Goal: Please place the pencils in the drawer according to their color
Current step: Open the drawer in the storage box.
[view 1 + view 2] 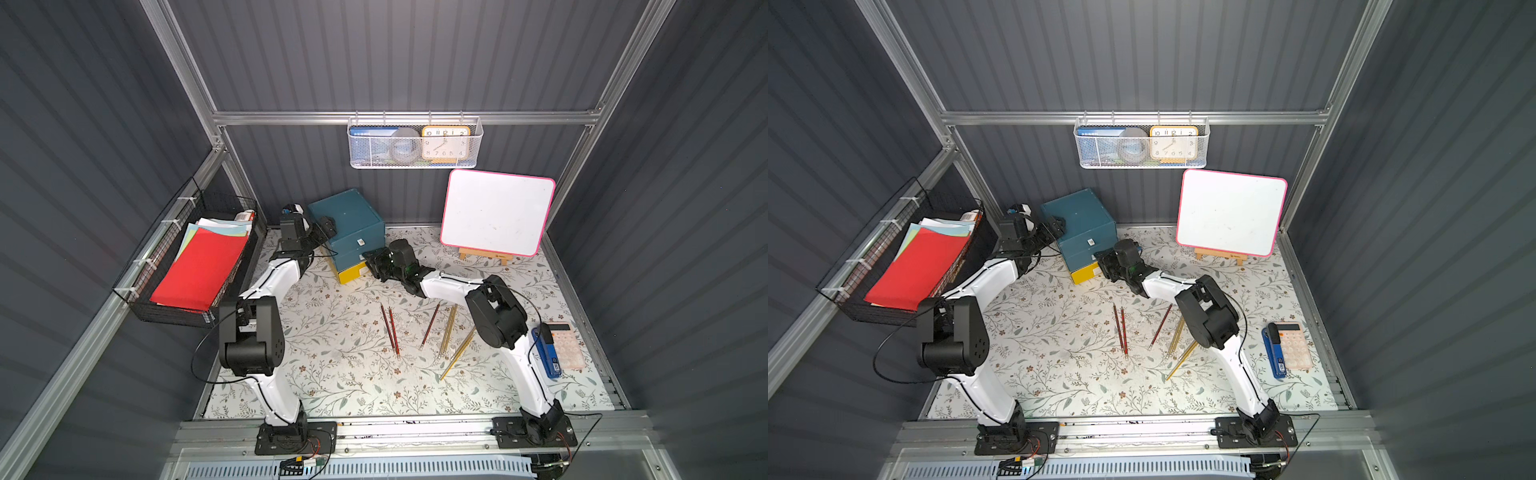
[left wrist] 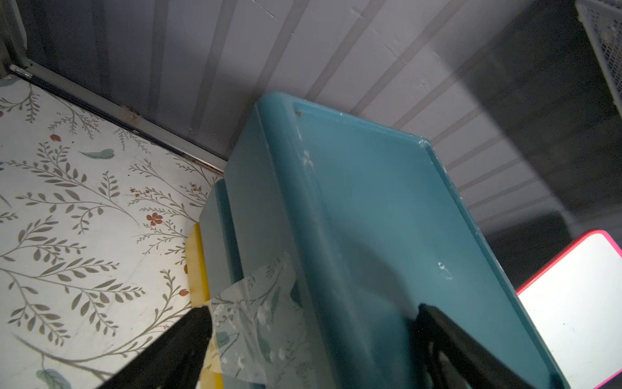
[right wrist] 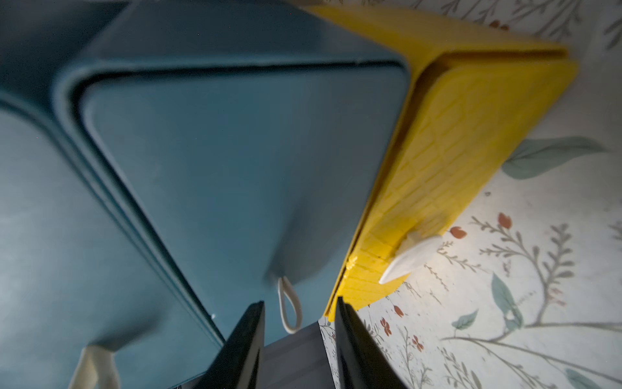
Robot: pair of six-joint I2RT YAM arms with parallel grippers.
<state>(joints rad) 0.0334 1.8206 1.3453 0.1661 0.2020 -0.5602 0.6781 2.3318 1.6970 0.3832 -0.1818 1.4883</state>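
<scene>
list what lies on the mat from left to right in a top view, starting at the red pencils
pair of red pencils → single red pencil → gold pencils → blue stapler → calculator

Blue drawer box [image 2: 370, 208]: smooth plastic, a bit shiny; you can see small scuffs on top.
Yellow drawer [image 3: 471, 128], at the box's bottom: plastic with a bumpy brick pattern.
Tape [image 2: 255, 303] on the box's side: clear, wrinkly, full of bubbles.
Table cover [image 1: 332, 374] under the box: flat, matt, printed with leaves.
White board [image 1: 496, 212] right of the box: smooth, shiny; its stand [image 1: 484, 256] is wood.
Basket [image 1: 356, 153] above the box: white metal mesh.
</scene>
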